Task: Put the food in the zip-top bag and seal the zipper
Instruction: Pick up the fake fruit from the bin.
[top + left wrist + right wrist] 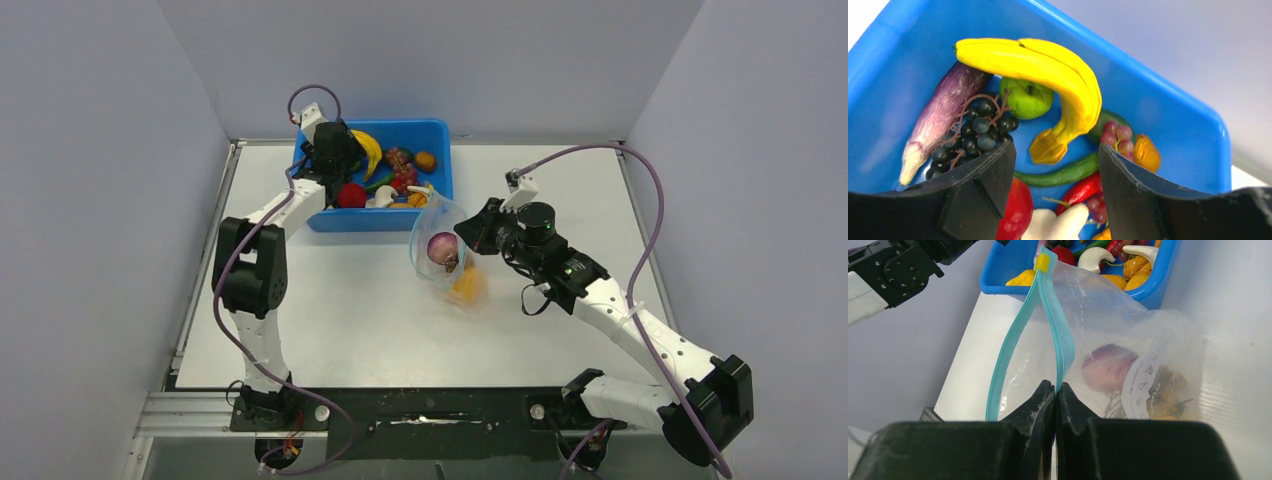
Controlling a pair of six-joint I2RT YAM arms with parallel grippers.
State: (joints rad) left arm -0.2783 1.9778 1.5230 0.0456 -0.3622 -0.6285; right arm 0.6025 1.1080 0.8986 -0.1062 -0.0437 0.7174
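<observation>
Open zip-top bag (1098,305), food (1108,367) inside

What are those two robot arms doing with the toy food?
They are filling a clear zip-top bag with toy food. The right tool is pinched shut on the bag's teal zipper edge, holding the mouth open beside the blue tub. A purple piece and an orange piece are already inside. The left tool hangs open over the tub, above the banana bunch, holding nothing.

Top view, upper centre: we log a blue tub (372,220) sitting on a white table (350,320), up at its far edge. Pale grey walls (430,60) close the left, back and right. A metal rail (185,412) runs along the lower left.
</observation>
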